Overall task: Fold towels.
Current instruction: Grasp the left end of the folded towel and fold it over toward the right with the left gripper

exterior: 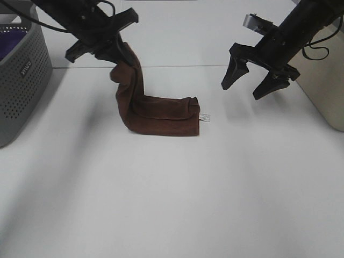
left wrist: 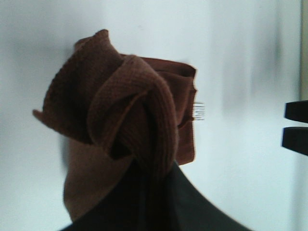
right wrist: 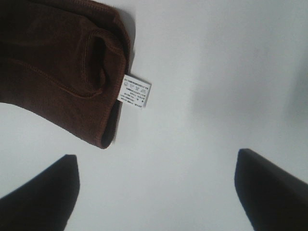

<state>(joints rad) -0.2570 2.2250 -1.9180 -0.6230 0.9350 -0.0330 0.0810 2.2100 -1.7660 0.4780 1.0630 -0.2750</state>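
The reddish-brown towel (exterior: pixel 156 110) lies folded on the white table (exterior: pixel 177 199), with its left end pulled up off the surface. My left gripper (exterior: pixel 115 51) is shut on that raised end and holds it high; the bunched cloth (left wrist: pixel 130 115) fills the left wrist view. The small white tag (exterior: pixel 205 117) sticks out at the towel's right end and also shows in the right wrist view (right wrist: pixel 134 90). My right gripper (exterior: pixel 252 83) is open and empty, hovering above the table to the right of the towel. Its two dark fingertips (right wrist: pixel 38 192) frame bare table.
A grey perforated basket (exterior: pixel 21 75) with a purple cloth (exterior: pixel 11 40) inside stands at the left edge. A beige box-like object (exterior: pixel 325 80) stands at the right edge behind the right arm.
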